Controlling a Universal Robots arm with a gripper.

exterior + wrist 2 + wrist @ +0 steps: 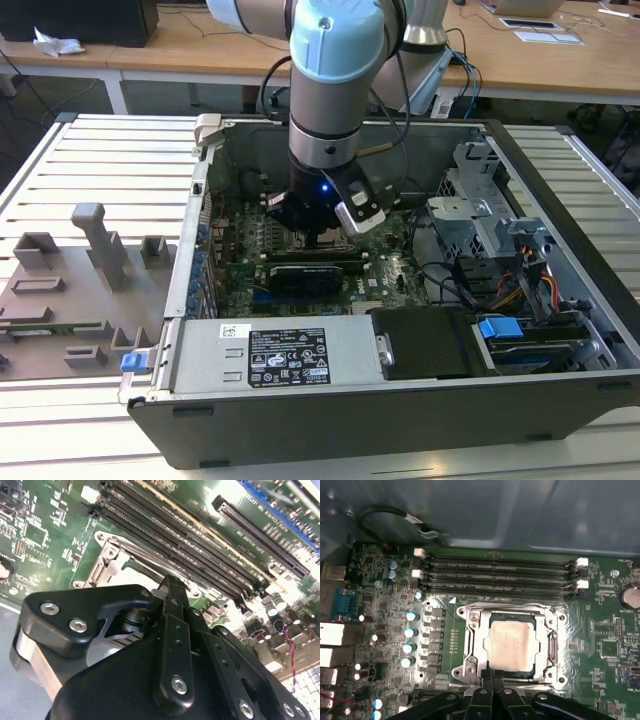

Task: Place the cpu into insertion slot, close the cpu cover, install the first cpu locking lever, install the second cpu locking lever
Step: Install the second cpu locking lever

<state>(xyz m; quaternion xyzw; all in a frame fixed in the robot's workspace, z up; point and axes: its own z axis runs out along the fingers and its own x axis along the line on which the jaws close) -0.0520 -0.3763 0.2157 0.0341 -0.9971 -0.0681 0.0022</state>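
One cpu (512,642) sits in the one insertion slot (470,645), with the cpu cover (512,617) lying flat around it, beside four memory slots (497,572). The arm points straight down; the gripper (492,676), fingers pinched together, rests at the cover's edge.

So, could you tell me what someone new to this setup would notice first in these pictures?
Probably the arm's gripper reaching down into the open computer case in the exterior view. In the first wrist view, the cpu sits in the insertion slot with the cpu cover framing it, beside four long black memory slots. The gripper hovers at the socket's edge, fingers together.
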